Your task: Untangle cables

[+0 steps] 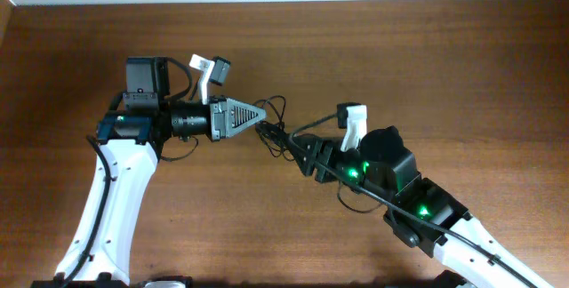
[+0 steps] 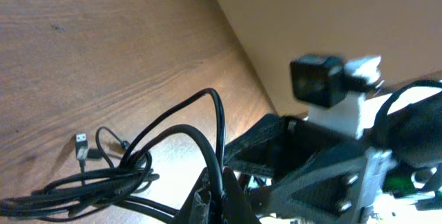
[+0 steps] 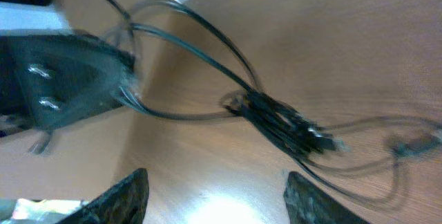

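The left gripper (image 1: 262, 118) is pinched closed on loops of the thin black cables (image 1: 277, 137) — their knotted bundle hangs between both arms above the brown wooden table (image 1: 444, 66). The right gripper (image 3: 217, 181) is spread wide and holds nothing — the knot is just ahead of it.

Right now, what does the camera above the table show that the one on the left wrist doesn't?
Only the overhead view shows the whole left arm and both arms meeting over the middle of the wooden table. Only the left wrist view shows a USB plug at one cable's end, hanging above the wood; from above it is too small to find. Both show the cables in a tangle, the left gripper holding them, and the right gripper facing it.
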Controlling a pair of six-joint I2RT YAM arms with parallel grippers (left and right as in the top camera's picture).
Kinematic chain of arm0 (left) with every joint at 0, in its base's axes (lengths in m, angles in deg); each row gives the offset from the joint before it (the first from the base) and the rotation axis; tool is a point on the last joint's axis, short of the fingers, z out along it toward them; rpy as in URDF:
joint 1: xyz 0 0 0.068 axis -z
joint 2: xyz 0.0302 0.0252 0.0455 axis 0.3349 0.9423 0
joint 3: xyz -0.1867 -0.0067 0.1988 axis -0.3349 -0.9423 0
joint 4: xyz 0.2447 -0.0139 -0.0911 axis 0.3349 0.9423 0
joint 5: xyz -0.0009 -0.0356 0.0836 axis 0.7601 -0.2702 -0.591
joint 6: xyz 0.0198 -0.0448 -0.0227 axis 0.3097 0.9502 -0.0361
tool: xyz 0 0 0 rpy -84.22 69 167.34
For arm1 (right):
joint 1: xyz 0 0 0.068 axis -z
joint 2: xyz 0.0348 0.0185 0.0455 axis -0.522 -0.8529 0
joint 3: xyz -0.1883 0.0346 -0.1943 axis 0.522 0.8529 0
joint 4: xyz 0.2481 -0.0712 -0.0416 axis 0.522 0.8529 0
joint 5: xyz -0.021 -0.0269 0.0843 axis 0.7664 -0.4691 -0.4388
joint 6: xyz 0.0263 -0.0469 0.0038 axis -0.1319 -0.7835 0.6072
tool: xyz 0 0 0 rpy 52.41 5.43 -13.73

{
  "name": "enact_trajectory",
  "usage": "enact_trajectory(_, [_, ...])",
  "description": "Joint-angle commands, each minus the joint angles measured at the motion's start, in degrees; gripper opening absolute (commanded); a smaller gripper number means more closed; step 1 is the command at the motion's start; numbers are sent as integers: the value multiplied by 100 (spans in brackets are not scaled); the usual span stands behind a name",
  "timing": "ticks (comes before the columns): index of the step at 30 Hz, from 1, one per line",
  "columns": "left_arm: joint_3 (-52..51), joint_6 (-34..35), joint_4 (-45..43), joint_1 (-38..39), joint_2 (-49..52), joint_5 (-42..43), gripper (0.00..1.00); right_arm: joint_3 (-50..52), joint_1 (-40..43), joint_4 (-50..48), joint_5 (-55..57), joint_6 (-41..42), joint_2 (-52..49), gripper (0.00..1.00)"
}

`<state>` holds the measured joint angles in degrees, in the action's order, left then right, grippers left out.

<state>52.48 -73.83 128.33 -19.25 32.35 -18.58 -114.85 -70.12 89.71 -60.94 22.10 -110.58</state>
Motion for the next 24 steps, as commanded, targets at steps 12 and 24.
enact_trajectory(12, [120,-396,380,83,-98,313,0,-63,20,-3362,76,2524,-1482,39])
enact_trajectory(24, [120,-398,376,81,-98,337,0,-61,22,-2946,654,2264,-1504,18])
